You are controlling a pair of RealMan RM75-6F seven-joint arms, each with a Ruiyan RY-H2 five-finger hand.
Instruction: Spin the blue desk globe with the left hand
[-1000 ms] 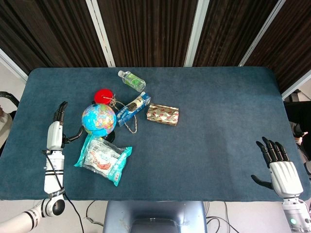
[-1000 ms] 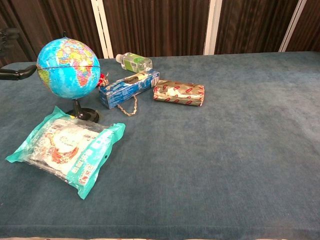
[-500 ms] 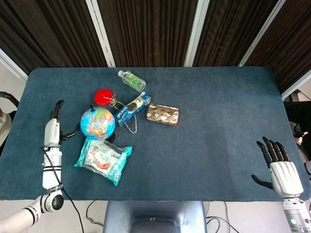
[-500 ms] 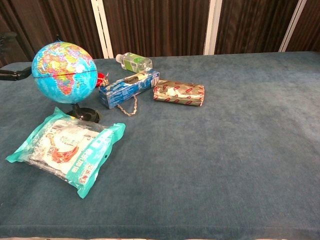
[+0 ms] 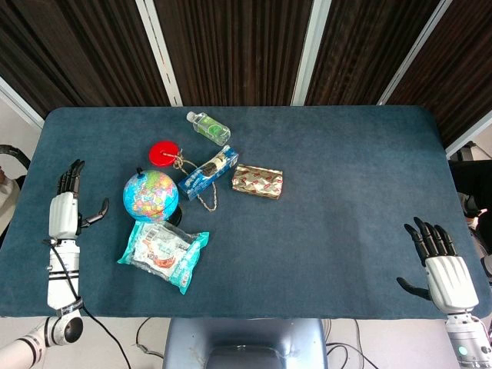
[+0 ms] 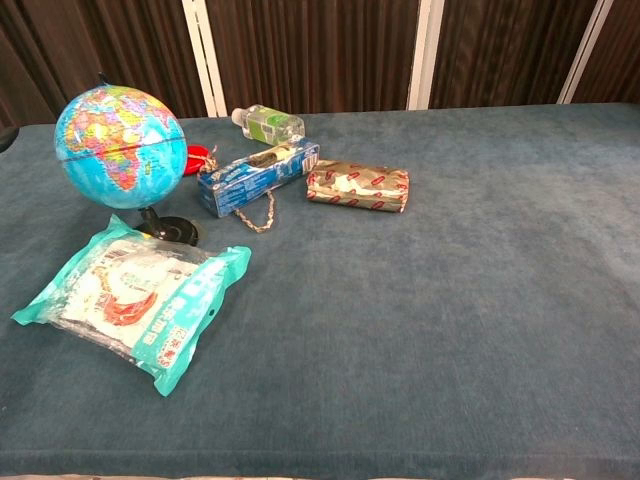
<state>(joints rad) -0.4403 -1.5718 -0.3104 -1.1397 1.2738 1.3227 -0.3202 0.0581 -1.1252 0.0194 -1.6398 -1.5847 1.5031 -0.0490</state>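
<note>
The blue desk globe [image 5: 151,195] stands on its black base at the table's left side, leaning left; the chest view shows the globe [image 6: 120,146] large at the left. My left hand [image 5: 65,211] hovers open well to the left of the globe, fingers spread, not touching it; only a dark sliver shows at the chest view's left edge. My right hand [image 5: 440,265] hovers open near the table's front right corner, holding nothing.
A teal snack bag [image 5: 163,252] lies in front of the globe. Behind the globe sit a red disc [image 5: 163,152], a blue box [image 5: 208,172] with a chain, a patterned packet [image 5: 257,181] and a water bottle [image 5: 208,127].
My left hand has pulled away leftward from the globe. The globe has turned and tilted, and its ball has shifted left.
</note>
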